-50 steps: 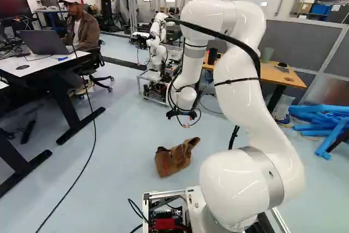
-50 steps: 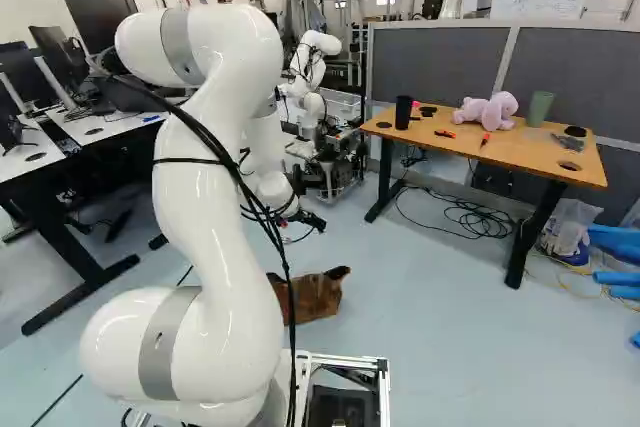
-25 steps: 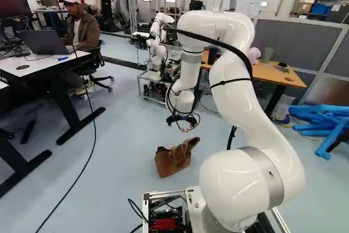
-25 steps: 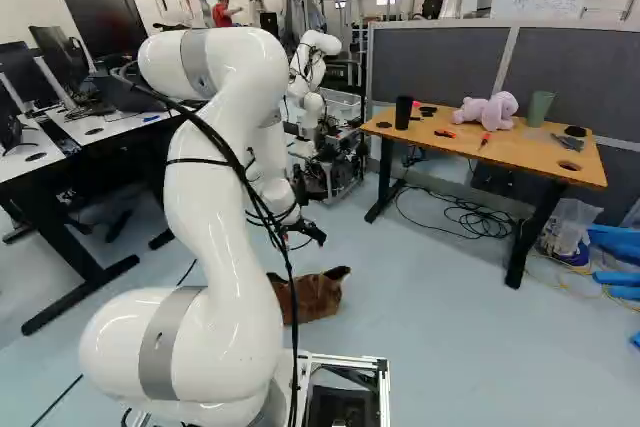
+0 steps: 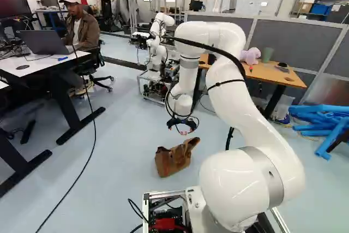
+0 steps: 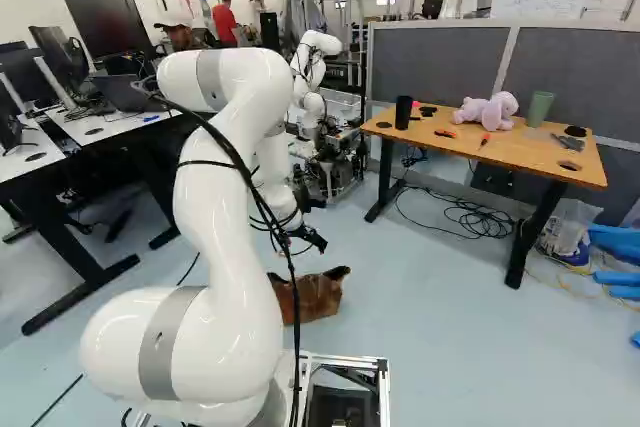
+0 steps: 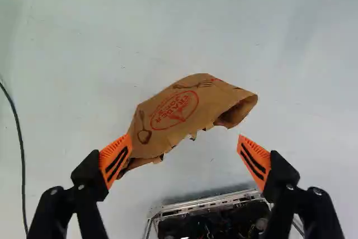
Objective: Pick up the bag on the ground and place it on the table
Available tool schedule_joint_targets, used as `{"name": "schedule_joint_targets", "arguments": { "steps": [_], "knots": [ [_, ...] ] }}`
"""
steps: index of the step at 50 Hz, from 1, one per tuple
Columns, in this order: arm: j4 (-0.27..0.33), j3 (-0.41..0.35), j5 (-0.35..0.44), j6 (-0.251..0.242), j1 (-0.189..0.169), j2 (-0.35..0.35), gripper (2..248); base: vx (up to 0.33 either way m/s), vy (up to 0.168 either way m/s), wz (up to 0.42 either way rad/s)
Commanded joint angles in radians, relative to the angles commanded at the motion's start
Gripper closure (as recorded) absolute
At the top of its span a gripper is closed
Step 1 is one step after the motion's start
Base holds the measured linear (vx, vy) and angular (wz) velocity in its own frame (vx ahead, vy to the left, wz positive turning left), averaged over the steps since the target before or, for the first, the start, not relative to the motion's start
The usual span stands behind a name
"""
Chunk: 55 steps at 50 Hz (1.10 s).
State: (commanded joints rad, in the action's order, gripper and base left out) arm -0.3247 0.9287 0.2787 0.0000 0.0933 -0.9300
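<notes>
right base view: the arm (image 6: 225,237) and its black cables (image 6: 292,279) hide part of the bag (image 6: 320,297); the jaws are small and dark there, hard to make out. wrist view: jaws stand wide apart, nothing gripped. the bag lies on the floor (image 6: 450,297) below and ahead of them, one end partly masked by an orange pad (image 7: 115,159); touching or not, cannot tell. red print and utensil drawings mark its side.

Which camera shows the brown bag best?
The wrist view: the bag looks biggest there, and its red print shows. The left base view shows it smaller, on the floor; in the right base view, black cables cross in front of it.
</notes>
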Motion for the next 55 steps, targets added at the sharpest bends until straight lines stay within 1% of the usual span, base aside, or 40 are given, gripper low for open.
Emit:
{"name": "schedule_joint_targets", "arguments": {
  "steps": [12, 15, 22, 40, 44, 52, 55],
  "knots": [
    [-0.010, 0.032, 0.003, 0.000, 0.000, -0.047, 3, 0.000, 0.000, 0.000],
    [-0.010, 0.040, 0.004, 0.011, 0.000, -0.059, 3, 0.000, 0.000, 0.000],
    [-0.010, 0.060, 0.004, 0.068, 0.000, -0.086, 3, 0.000, 0.000, 0.000],
    [-0.010, 0.111, -0.016, 0.251, 0.000, -0.156, 3, 0.000, 0.000, 0.000],
    [-0.010, 0.123, -0.025, 0.270, 0.000, -0.172, 3, 0.000, 0.000, 0.000],
    [-0.010, 0.146, -0.045, 0.282, 0.000, -0.203, 3, 0.000, 0.000, 0.000],
    [-0.010, 0.156, -0.053, 0.295, 0.000, -0.215, 3, 0.000, 0.000, 0.000]
  ]
}}
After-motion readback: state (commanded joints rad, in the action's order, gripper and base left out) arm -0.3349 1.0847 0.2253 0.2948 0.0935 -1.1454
